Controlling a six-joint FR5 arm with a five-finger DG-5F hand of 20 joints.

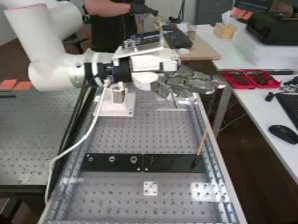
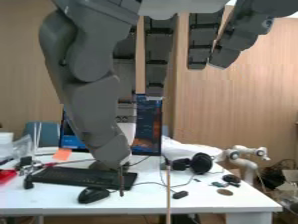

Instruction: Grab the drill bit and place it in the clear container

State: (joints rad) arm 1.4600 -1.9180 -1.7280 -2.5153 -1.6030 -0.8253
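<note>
The hand (image 1: 189,82) is above the far part of the perforated bench, its fingers pointing toward the right side. A thin dark drill bit (image 1: 175,103) hangs steeply down below it. In the wrist view, the hand (image 2: 100,107) has its thumb tip pinched on the drill bit (image 2: 121,183), which points downward. Faint edges of the clear container (image 1: 181,108) show on the bench under the hand; the bit's lower end appears in front of or over it, and the exact height between them cannot be told.
A thin wooden stick (image 1: 202,142) stands at a slant by the right rail, near a black plate (image 1: 174,163) with holes. A white block (image 1: 151,188) lies nearer. Red trays (image 1: 249,79) and a mouse (image 1: 284,134) are on the side table.
</note>
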